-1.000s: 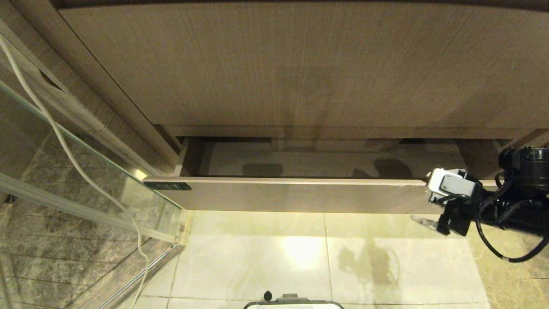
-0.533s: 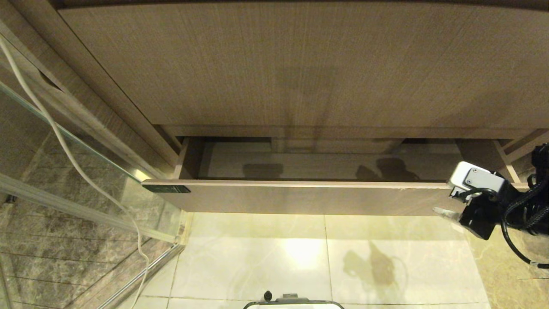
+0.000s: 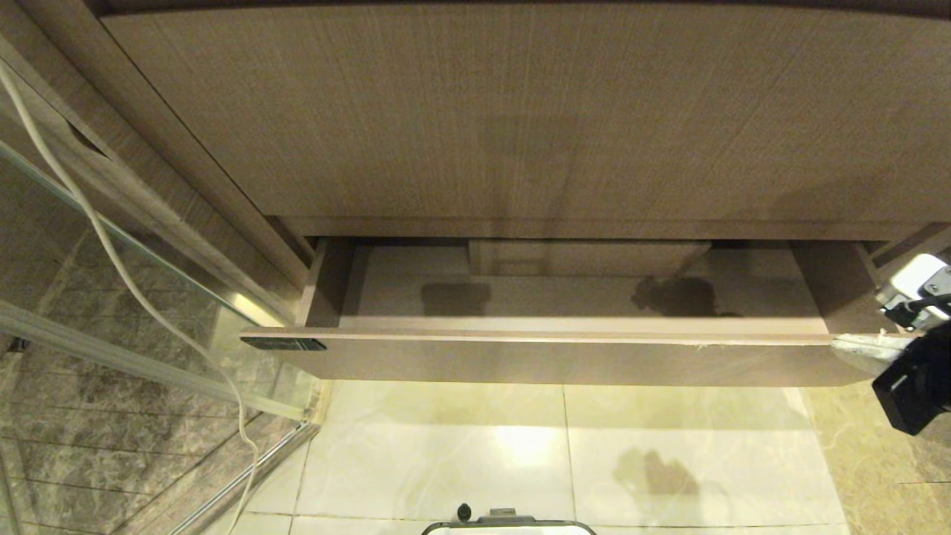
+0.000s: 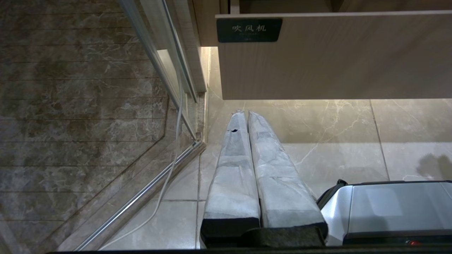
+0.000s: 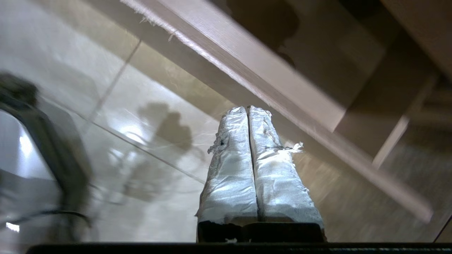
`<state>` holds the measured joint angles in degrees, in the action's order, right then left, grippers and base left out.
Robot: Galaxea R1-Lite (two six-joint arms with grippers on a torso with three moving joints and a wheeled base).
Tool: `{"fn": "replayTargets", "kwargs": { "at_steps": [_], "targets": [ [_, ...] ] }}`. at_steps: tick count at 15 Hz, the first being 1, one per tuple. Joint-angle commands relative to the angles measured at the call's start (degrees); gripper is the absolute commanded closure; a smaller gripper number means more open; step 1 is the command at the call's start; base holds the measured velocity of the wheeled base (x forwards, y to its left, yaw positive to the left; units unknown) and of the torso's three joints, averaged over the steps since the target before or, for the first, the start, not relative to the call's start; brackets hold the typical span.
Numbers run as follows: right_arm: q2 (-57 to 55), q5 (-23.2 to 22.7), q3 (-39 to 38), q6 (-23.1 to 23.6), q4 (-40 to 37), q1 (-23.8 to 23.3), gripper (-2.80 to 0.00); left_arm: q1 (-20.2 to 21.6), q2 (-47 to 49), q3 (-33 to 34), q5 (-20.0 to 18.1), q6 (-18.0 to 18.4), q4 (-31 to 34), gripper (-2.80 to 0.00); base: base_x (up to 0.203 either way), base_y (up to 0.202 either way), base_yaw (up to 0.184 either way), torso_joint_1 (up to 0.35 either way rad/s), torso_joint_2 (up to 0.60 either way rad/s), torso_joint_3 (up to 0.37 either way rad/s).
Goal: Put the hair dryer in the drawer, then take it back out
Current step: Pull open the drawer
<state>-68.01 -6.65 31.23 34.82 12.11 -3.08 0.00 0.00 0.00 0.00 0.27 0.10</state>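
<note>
The drawer [image 3: 550, 360] is a wide, shallow, pale wood-grain one, pulled partly out under the cabinet. Its inside shows a bare floor and a boxed cut-out [image 3: 587, 256]. The hair dryer is out of view. My right gripper [image 3: 839, 345] is at the right end of the drawer's front, shut and holding nothing. In the right wrist view its wrapped fingers [image 5: 229, 169] are pressed together just in front of the drawer's front edge [image 5: 268, 84]. I cannot tell whether they touch it. My left gripper [image 4: 246, 113] is parked low over the floor, shut and empty.
A taller wood-grain panel [image 3: 520, 111] rises above the drawer. A glass partition [image 3: 148, 297] with a white cable [image 3: 111, 253] stands at the left. The drawer front carries a dark label [image 4: 249, 30] at its left end. My base [image 3: 509, 526] sits on the pale floor tiles.
The drawer has slid further out towards me. My right gripper has moved right along the drawer front and gone from open to shut.
</note>
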Motion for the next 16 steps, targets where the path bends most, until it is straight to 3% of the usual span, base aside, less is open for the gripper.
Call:
{"fn": "replayTargets", "kwargs": {
  "at_steps": [1,5,9,10,11,14,16],
  "targets": [
    [13.2,2.2,-3.5,-7.9,-3.2,-1.8,0.0,0.0,0.0,0.1,0.0,0.0,0.0,0.0,0.0,0.0,0.0,0.0,0.0,0.0],
    [36.2,10.1,-10.7,-20.8,-15.0,-2.5,0.0,0.0,0.0,0.0,0.0,0.0,0.0,0.0,0.0,0.0,0.0,0.0,0.0,0.0],
    [54.5,19.4,-25.8,-28.9,-12.8,0.5,0.0,0.0,0.0,0.1,0.0,0.0,0.0,0.0,0.0,0.0,0.0,0.0,0.0,0.0],
    [57.4,19.0,-28.5,-30.1,-9.8,1.8,0.0,0.0,0.0,0.1,0.0,0.0,0.0,0.0,0.0,0.0,0.0,0.0,0.0,0.0],
    [58.7,15.3,-30.0,-31.0,-7.6,2.7,0.0,0.0,0.0,0.1,0.0,0.0,0.0,0.0,0.0,0.0,0.0,0.0,0.0,0.0],
    [64.8,8.0,-30.8,-30.8,-7.9,3.0,0.0,0.0,0.0,0.1,0.0,0.0,0.0,0.0,0.0,0.0,0.0,0.0,0.0,0.0],
    [67.9,7.4,-31.2,-30.4,-7.3,3.1,0.0,0.0,0.0,0.0,0.0,0.0,0.0,0.0,0.0,0.0,0.0,0.0,0.0,0.0]
  ]
}}
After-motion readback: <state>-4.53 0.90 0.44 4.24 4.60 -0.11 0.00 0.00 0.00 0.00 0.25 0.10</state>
